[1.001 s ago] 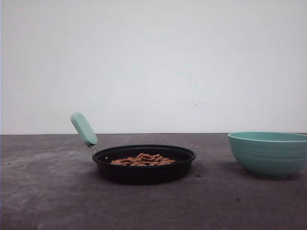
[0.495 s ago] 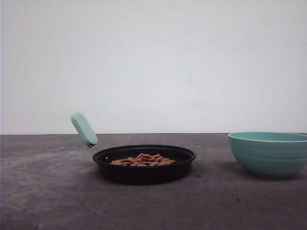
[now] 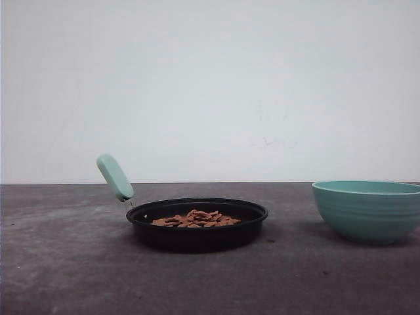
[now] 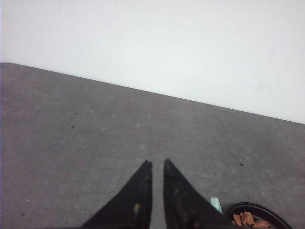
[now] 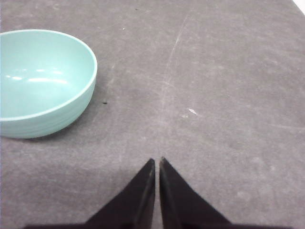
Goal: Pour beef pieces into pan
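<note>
Front view: open table (image 3: 65,262) lies at left, foreground, and between pan (image 3: 197,226) and bowl (image 3: 367,210). The handle (image 3: 115,177) juts up-left. Room behind the pan is hard to judge.

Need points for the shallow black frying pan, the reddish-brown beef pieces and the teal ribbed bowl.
Shallow black frying pan (image 3: 197,237): front view, on its outer front wall.
Reddish-brown beef pieces (image 3: 197,219): front view, middle of the heap inside the pan.
Teal ribbed bowl (image 5: 33,81): right wrist view, on its bare inner wall.
</note>
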Controlling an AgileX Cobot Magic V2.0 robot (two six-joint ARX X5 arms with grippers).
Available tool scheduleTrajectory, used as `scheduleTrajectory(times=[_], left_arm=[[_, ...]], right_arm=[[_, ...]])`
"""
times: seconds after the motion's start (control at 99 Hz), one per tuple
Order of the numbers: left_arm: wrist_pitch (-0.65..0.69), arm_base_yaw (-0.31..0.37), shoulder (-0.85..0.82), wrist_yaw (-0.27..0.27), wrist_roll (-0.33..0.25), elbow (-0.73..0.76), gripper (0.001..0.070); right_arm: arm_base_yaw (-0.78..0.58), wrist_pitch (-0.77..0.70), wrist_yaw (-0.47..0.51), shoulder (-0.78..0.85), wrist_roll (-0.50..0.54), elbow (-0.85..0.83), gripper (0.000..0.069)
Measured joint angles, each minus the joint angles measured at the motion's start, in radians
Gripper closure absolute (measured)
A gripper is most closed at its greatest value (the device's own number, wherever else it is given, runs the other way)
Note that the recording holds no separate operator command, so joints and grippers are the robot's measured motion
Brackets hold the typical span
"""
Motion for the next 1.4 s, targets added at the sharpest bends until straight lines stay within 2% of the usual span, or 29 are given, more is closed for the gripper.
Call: scheduleTrajectory(times=[0.283,0.404,0.485,0.576,0.667,0.798,0.849,1.001,1.172,1.405], left_arm=[[0.0,0.0,0.0,-0.002,0.013,0.0,0.0693],[0.002,0.001,-0.011,-0.003,0.097,-0.001,0.0693],[0.048,0.029,-0.051,0.003,0.157,-0.036,0.0693],[0.132,0.091,-0.138,0.041,0.216,-0.146,0.0693],[0.203,0.14,-0.235,0.079,0.243,-0.296,0.0693],[0.222,0.197,-0.328,0.188,0.252,-0.489,0.0693],[0.221,0.209,-0.332,0.212,0.254,-0.537,0.0693],[0.234,0.214,-0.331,0.216,0.248,-0.634,0.0693],[0.282,0.214,-0.331,0.216,0.216,-0.721,0.0693],[0.304,0.214,-0.332,0.208,0.194,-0.737,0.0693]], right_arm=[[0.0,0.0,0.0,0.0,0.0,0.0,0.0677],[0.0,0.0,0.0,0.0,0.0,0.0,0.0677],[0.0,0.0,0.0,0.0,0.0,0.0,0.0677],[0.0,0.0,0.0,0.0,0.0,0.0,0.0677],[0.0,0.0,0.0,0.0,0.0,0.0,0.0677],[0.0,0.0,0.0,0.0,0.0,0.0,0.0677],[0.0,0.0,0.0,0.0,0.0,0.0,0.0677],[0.0,0.0,0.0,0.0,0.0,0.0,0.0677],[0.0,0.0,0.0,0.0,0.0,0.0,0.0677],[0.0,0.0,0.0,0.0,0.0,0.0,0.0677]])
